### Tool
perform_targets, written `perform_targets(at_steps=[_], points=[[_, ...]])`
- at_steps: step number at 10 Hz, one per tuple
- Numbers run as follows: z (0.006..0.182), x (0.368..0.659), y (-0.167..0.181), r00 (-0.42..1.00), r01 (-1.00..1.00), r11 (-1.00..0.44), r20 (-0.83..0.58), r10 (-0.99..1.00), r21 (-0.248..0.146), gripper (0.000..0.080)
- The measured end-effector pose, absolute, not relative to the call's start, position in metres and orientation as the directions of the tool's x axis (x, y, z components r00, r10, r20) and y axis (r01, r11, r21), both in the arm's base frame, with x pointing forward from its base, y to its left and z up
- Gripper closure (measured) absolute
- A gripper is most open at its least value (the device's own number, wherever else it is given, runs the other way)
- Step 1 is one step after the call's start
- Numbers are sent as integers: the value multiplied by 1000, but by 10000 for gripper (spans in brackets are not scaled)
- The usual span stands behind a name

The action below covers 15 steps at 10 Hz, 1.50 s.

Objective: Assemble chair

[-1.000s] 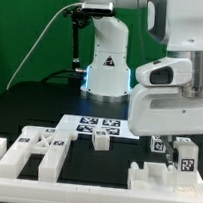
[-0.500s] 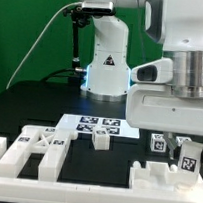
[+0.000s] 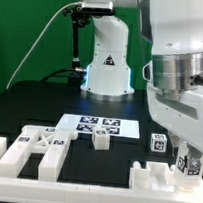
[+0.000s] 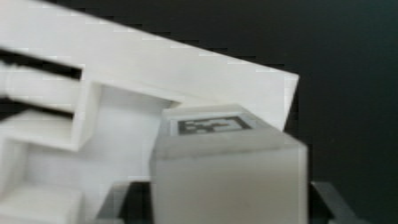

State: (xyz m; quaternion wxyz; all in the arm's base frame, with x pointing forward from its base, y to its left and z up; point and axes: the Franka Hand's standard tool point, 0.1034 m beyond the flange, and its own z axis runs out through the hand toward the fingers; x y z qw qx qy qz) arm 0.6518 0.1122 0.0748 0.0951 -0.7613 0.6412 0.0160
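As we sweep in from the exterior view's left, we find a slatted part [image 3: 29, 151] of the chair lying flat on the black table [image 3: 29, 103], near the front edge, tags facing up. Moving on to the middle, there's the marker board [image 3: 87, 121], flat on the table, with a small white piece [image 3: 103, 141] sitting at its front edge. Behind it stands the robot's base [image 3: 105, 65], upright and well back.

Now to the exterior view's right, and here's the action. A tagged cube [image 3: 158, 144] rests on the table just beside the arm [image 3: 184, 57], which fills the upper right corner and reaches steeply down, wrist low, gripper [image 3: 191, 163] pointing at the table. Right under it sits a notched part [image 3: 150, 179] at the front. From this side we can see the fingertips around a tagged block.

The wrist view helps us: a tagged block [image 4: 222, 165] stands squarely in the gripper [image 4: 226, 205], and the dark fingers [image 4: 331, 200] sit tight against its two flanks, so we call it clamped on the block. The tag faces the camera. Beyond the block we see stepped white plastic, near it; whether they touch we cannot tell.
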Motion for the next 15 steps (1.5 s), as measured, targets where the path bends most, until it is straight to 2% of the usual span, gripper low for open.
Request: perform_targets(at_steps=[1, 3, 4, 5, 6, 7, 8, 11, 12, 13, 14, 15], points=[[74, 652, 110, 47, -994, -27, -191, -980, -108, 503], [74, 652, 111, 89, -991, -68, -190, -978, -117, 503], [75, 652, 112, 138, -985, -116, -182, -973, -126, 324], [75, 652, 114, 296, -949, -273, -159, -942, -155, 210], [76, 652, 117, 514, -852, -490, -112, -850, -185, 210], [77, 650, 120, 653, -751, -630, -78, -753, -200, 162], [78, 648, 122, 753, -650, -731, -47, -656, -205, 153], [76, 648, 120, 888, -450, -870, 5, -460, -204, 151], [76, 648, 119, 987, -121, -982, 87, -135, -143, 151], [78, 654, 119, 988, 33, -993, 152, 14, -117, 151], [77, 653, 120, 987, -58, -989, 139, -77, -139, 151], [77, 653, 121, 980, -133, -979, 129, -153, -154, 290]])
